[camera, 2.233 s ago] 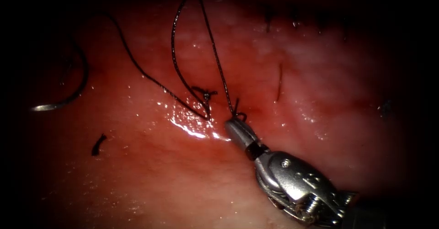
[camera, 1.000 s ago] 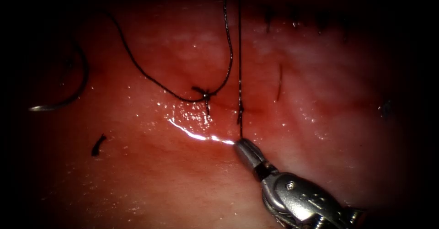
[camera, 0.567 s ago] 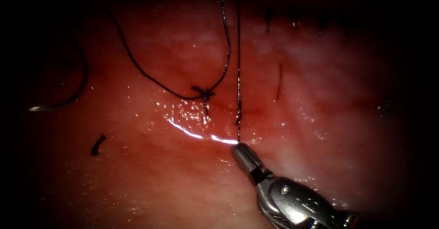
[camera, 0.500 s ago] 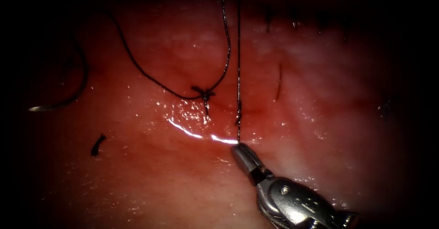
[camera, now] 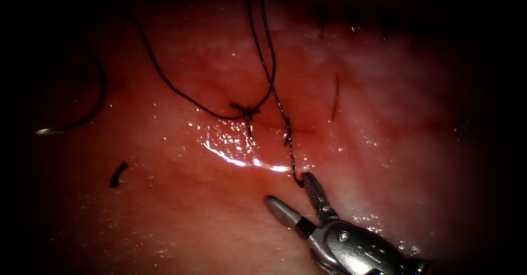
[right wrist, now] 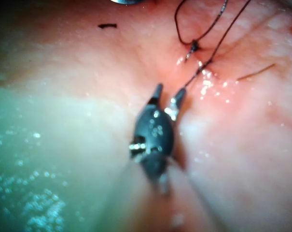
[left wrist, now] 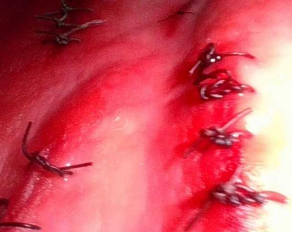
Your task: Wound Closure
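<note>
Right tool (camera: 293, 194) enters from the near right; its fingers (camera: 314, 192) are spread apart and hold nothing. Since half a second ago they have parted and the thread (camera: 279, 108) is released: it was a straight taut line then, now it runs slack, its free end lying against the right-hand finger.

Just beyond, the thread passes a small knot (camera: 286, 138) at the cut and climbs away to the far edge, out of view. A second knot (camera: 246, 112) sits just left, with a strand looping off far-left.

Needle (camera: 82, 107) lies on the tissue (camera: 181, 209) well left of the cut, held by nothing, not in the tissue. A cut end of thread (camera: 117, 174) lies near-left.

Open tissue near-left gives free room. Left tool's state: cannot tell.
</note>
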Robot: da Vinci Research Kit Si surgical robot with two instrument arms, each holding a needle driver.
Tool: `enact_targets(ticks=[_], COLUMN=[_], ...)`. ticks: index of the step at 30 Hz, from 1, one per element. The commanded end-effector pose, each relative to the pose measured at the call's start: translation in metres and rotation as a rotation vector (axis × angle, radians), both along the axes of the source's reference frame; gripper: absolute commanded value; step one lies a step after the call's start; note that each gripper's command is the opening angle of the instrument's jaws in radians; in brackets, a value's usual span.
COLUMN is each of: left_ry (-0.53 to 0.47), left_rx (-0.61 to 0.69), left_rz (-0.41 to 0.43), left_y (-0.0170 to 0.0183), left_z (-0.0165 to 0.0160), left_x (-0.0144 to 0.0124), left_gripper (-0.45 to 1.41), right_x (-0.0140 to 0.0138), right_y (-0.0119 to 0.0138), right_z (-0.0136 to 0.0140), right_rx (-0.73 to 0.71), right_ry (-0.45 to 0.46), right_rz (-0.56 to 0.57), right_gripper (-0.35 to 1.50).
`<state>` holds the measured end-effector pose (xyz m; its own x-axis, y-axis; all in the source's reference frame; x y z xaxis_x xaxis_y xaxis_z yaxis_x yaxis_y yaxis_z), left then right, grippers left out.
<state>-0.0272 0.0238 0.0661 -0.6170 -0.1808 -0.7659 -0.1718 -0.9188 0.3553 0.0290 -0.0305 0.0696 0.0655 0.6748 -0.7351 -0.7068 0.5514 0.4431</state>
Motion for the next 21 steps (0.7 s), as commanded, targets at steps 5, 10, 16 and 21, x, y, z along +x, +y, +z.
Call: enact_targets(ticks=[5, 10, 16, 21], left_ry=[-0.201, -0.354, -0.493, -0.543], left_rx=[0.149, 0.23, 0.272, 0.275], left_rz=[0.122, 0.179, 0.236, 0.288], left_y=[-0.0064, -0.0121, -0.0172, -0.021], left_z=[-0.0054, -0.0118, -0.017, -0.02], left_x=[0.0, 0.0002, -0.0007, -0.0012], left_gripper=[-0.45, -0.45, -0.45, -0.45], right_x=[-0.0013, -0.0032, -0.0039, -0.0033], right_y=[0.0008, 0.003, 0.0054, 0.008], right_z=[-0.0022, -0.0051, -0.0064, -0.0057], right_rx=[0.022, 0.03, -0.034, -0.059], right_ry=[0.04, 0.109, 0.148, 0.182], right_rz=[-0.032, -0.065, -0.199, -0.277], right_gripper=[1.13, 1.18, 0.54, 0.0])
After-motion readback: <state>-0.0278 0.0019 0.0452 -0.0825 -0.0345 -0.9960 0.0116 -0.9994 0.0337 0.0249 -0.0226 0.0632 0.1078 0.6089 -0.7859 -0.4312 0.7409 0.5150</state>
